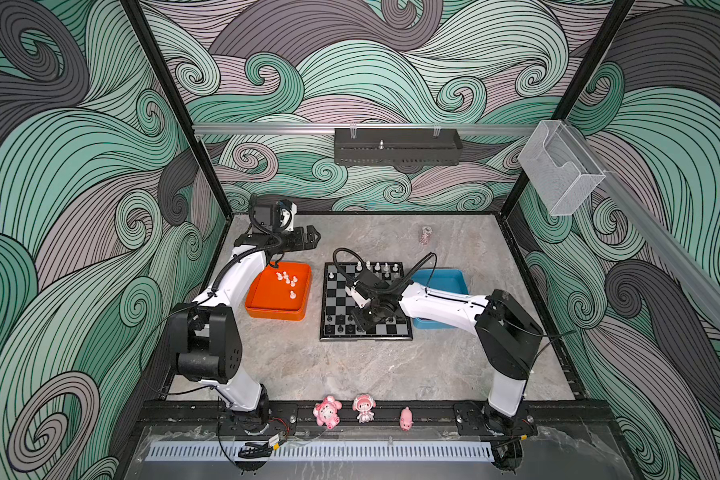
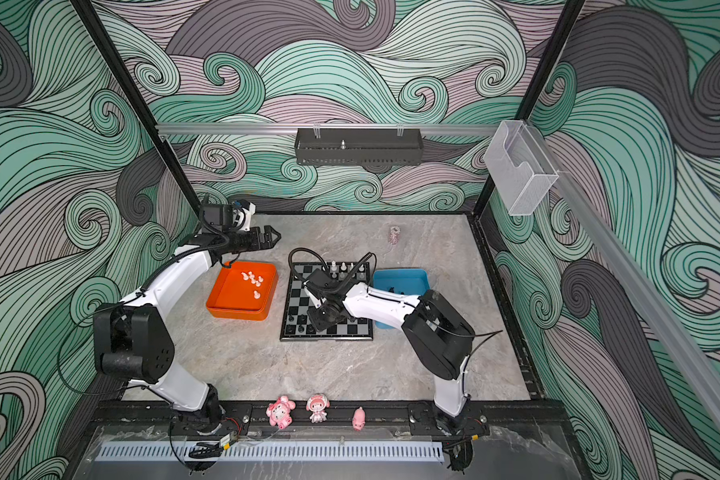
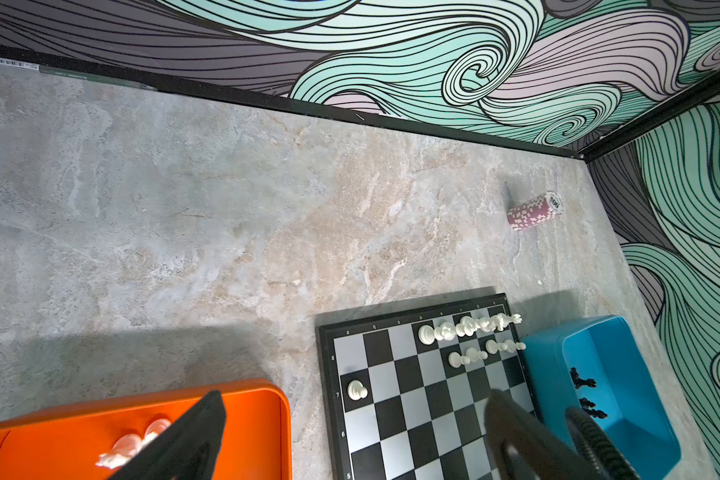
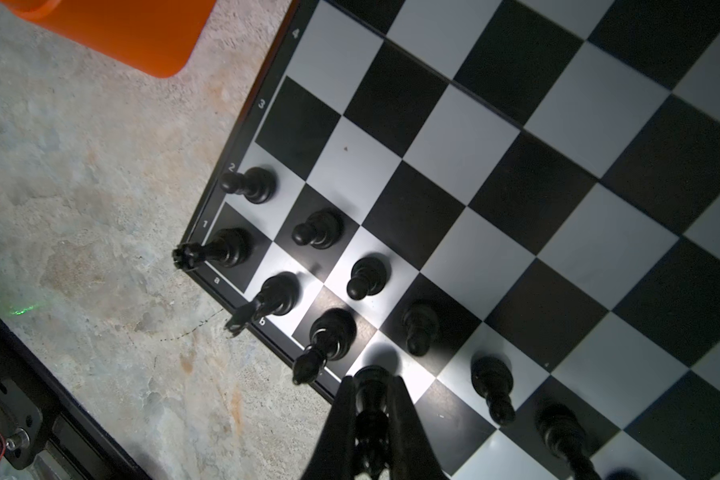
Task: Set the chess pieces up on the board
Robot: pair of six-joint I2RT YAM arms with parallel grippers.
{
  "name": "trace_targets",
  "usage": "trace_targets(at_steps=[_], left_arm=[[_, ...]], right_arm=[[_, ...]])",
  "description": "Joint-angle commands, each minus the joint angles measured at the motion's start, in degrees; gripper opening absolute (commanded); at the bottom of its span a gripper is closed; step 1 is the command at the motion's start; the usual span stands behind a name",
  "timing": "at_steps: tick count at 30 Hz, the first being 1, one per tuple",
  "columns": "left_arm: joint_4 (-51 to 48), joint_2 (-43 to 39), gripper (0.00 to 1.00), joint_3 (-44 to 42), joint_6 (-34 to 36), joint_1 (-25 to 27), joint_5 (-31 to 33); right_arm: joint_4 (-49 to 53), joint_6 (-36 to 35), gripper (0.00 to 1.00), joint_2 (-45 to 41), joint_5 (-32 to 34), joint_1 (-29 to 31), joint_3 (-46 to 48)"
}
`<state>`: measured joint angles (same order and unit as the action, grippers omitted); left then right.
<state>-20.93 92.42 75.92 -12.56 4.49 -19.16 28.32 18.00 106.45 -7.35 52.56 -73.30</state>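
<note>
The board (image 1: 336, 299) lies mid-table in both top views. White chess pieces (image 1: 377, 268) stand on its far rows and black ones (image 4: 316, 228) on its near rows. My right gripper (image 4: 371, 380) is shut on a black chess piece (image 4: 371, 388), held upright over a light square in the near edge row; in a top view the right gripper (image 1: 360, 322) is low over the board. My left gripper (image 1: 312, 239) hangs open and empty, high above the far end of the orange tray (image 1: 275, 311), where several white pieces (image 1: 287, 277) lie. Black pieces (image 3: 582, 380) lie in the blue tray (image 1: 454, 277).
A roll of pink poker chips (image 3: 535, 211) lies behind the board near the back wall. Three pink figurines (image 1: 363, 407) stand along the front rail. A black basket (image 1: 398, 146) and a clear holder (image 1: 560, 166) hang on the walls above.
</note>
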Motion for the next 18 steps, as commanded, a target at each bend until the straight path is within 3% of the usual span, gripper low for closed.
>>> trace_targets(at_steps=[1,18], left_arm=[[0.5,0.7,0.98,-0.1,-0.3,-0.5,-0.9],[0.5,0.7,0.99,-0.1,-0.3,-0.5,-0.9]], right_arm=[[0.3,-0.4,0.14,1.0,0.9,0.4,-1.4],[1.6,0.0,0.15,1.5,2.2,0.4,-1.8]])
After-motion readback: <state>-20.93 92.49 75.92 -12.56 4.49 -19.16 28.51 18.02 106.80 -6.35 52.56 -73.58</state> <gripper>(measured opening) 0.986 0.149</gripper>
